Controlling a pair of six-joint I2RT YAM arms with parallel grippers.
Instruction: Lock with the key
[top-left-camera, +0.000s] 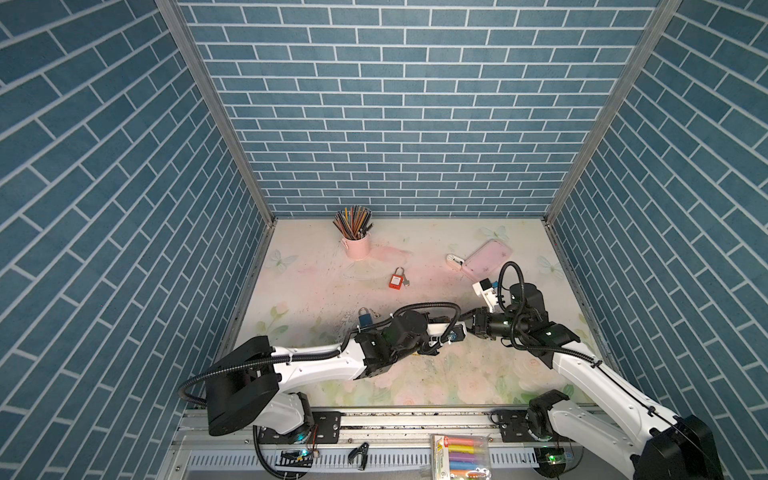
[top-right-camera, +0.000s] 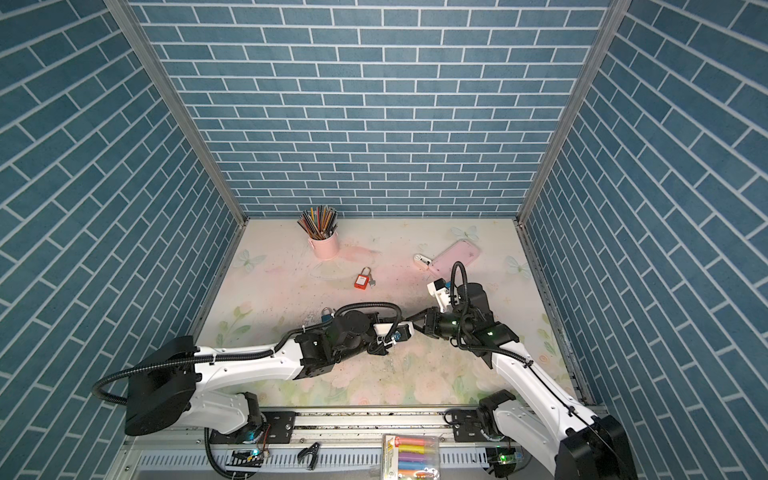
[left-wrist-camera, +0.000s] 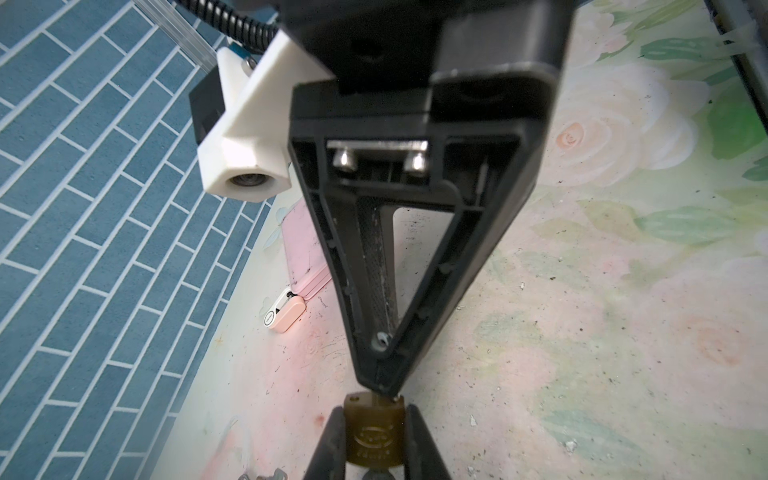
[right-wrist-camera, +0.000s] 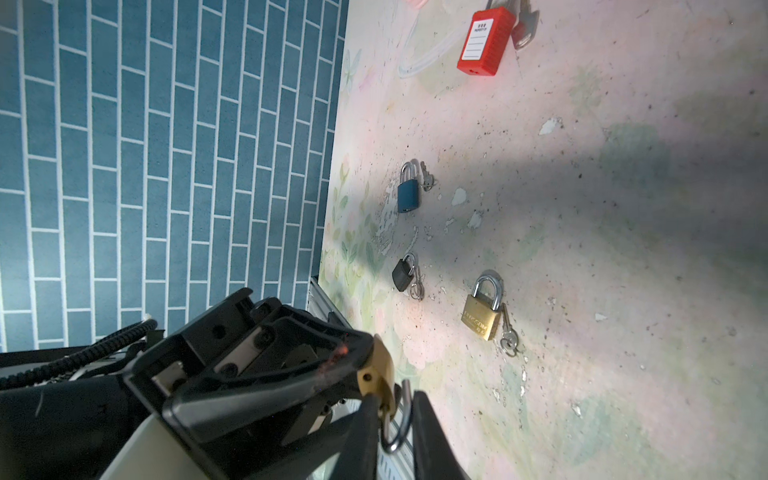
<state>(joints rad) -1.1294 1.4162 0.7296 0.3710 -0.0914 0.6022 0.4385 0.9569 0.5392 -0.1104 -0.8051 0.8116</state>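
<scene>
Left gripper (left-wrist-camera: 374, 411) clamping brass padlock (left-wrist-camera: 374, 436) by side edges, holding it mid-table between arms. Right gripper (left-wrist-camera: 380, 386) closing at shackle end, on open metal shackle. Padlock looking dense, rigid, slick. Shackle thin, so closing on rounded bar; twisting risking slip.

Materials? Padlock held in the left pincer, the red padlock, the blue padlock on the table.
Held padlock in the left pincer: looks like brass, dull yellow metal with a stamped logo.
Red padlock: probably plastic casing, matte, with a white paper-like label.
Blue padlock: painted or plastic-coated body, uniform matte blue; can't tell which.
</scene>
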